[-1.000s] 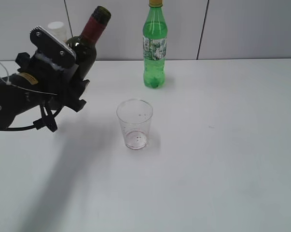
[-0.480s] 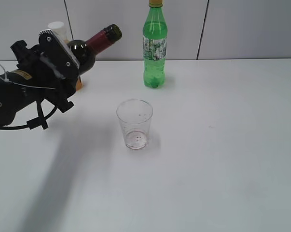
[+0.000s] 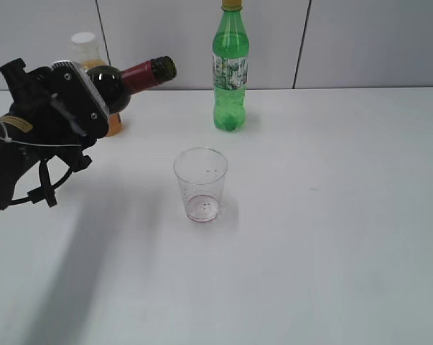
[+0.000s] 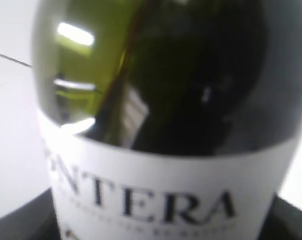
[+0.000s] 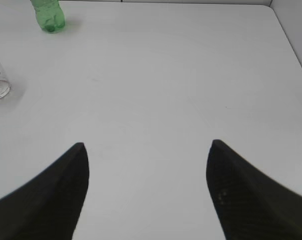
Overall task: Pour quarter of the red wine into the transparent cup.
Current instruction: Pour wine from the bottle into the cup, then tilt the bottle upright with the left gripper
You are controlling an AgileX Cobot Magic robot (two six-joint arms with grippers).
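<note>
Left pincer [image 3: 94, 90] clamped on wine [image 3: 126, 77], held up at far left, well left of cup [image 3: 200, 184]. Tipped flatter than before, neck pointing right, carried a bit more left. Cup standing in same spot on table [image 3: 309, 251]. Right pincer [image 5: 146, 192] spread apart.

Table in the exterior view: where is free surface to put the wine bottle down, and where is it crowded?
Free: the table right of the transparent cup, and in front of it. Crowded: the back left, where the left gripper holds the wine bottle beside the orange bottle; the green bottle stands behind the cup.
</note>
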